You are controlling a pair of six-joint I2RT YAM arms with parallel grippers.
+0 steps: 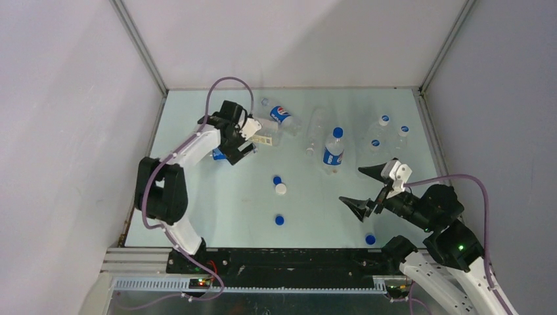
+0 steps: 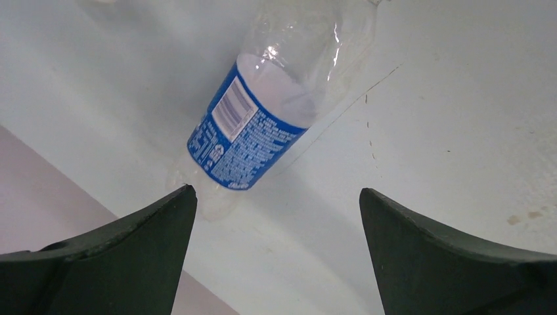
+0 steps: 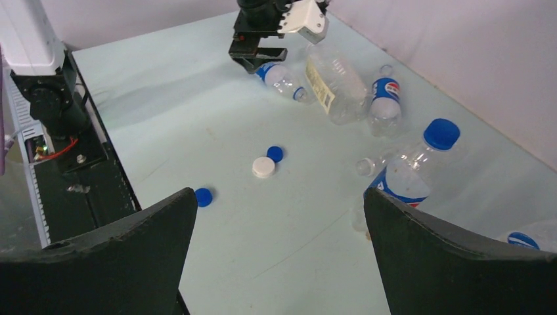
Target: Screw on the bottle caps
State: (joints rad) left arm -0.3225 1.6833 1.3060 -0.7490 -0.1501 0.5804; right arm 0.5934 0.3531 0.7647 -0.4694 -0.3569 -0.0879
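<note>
My left gripper (image 1: 236, 152) is open and hovers just above a lying clear bottle with a blue label (image 2: 246, 134), which lies between and beyond its jaws at the table's left edge (image 1: 219, 155). My right gripper (image 1: 351, 184) is open and empty above bare table at the right. Loose caps lie mid-table: a blue cap (image 1: 277, 180), a white cap (image 1: 281, 189), another blue cap (image 1: 280, 220) and one (image 1: 370, 239) near the front edge. In the right wrist view the white cap (image 3: 263, 167) and a capped blue-labelled bottle (image 3: 420, 161) lie ahead of my right gripper (image 3: 279, 197).
Other uncapped bottles lie at the back: a logo bottle (image 1: 281, 115), a pale-labelled one (image 1: 266, 136) and a plain clear one (image 1: 317, 128). Three capped bottles (image 1: 384, 131) stand at the back right. Walls close in the table on three sides.
</note>
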